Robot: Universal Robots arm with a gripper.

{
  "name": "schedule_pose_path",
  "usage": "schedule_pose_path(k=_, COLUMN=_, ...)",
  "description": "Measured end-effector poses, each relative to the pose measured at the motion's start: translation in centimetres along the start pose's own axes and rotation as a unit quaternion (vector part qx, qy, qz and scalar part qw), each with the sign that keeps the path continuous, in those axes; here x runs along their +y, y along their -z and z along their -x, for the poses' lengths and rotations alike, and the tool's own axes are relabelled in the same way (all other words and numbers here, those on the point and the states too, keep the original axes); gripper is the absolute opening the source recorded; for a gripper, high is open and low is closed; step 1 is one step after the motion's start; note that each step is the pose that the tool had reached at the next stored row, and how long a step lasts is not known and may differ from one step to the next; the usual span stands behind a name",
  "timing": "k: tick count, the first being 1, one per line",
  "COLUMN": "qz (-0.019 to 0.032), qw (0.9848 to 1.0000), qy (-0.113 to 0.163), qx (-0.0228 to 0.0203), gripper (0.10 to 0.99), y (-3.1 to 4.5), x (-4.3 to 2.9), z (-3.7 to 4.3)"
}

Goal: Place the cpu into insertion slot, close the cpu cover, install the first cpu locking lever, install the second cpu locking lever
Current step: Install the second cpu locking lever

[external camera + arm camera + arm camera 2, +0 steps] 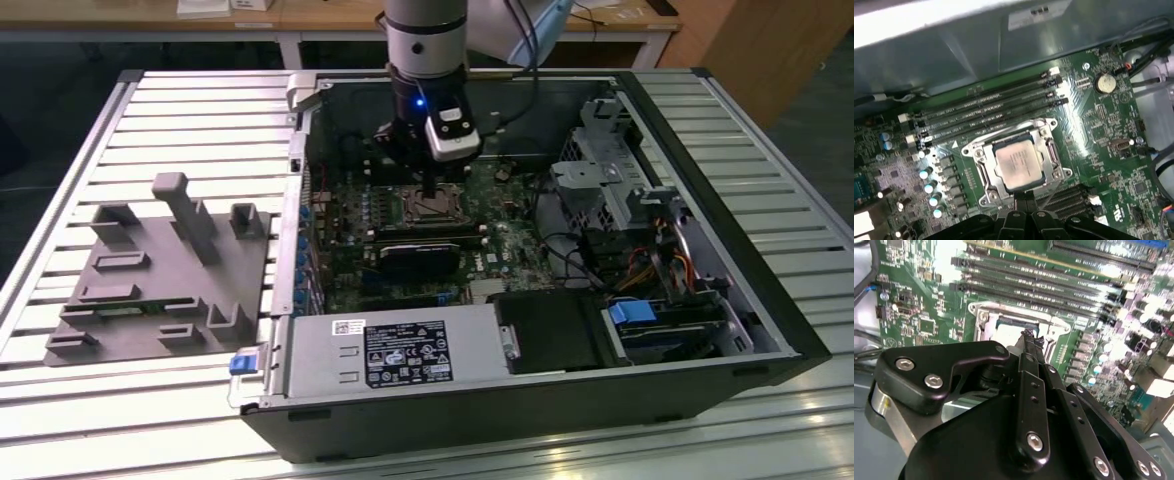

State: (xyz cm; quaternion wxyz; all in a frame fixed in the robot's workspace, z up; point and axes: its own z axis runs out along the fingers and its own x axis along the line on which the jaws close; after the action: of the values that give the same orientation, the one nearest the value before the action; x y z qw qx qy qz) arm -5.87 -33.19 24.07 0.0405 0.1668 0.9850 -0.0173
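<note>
Your cpu (1017, 162) sits in the slot (985, 176) with the cover (1050, 150) down over it; the gripper (1029, 337), fingers pressed together, hovers at the socket edge; levers seemingly remain.

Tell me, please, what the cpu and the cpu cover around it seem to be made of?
The cpu seems to have a metal top with a dull silver-tan, brushed-looking finish: it reflects light softly, without sharp glare. The cpu cover looks like thin stamped sheet metal, silver-grey and shinier: its edges catch bright highlights. Neither material can be settled by look alone.
</note>
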Motion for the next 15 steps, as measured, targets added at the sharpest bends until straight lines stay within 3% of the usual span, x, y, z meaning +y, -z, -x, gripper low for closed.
schedule_pose_path(k=6, qz=0.0000, qw=1.0000, qy=0.000, qx=0.0000, gripper=0.102, y=-0.04, x=-0.91, z=0.31)
schedule_pose_path(k=15, qz=-0.0001, qw=1.0000, qy=0.000, qx=0.0002, gripper=0.102, y=-0.10, x=-1.10, z=0.85)
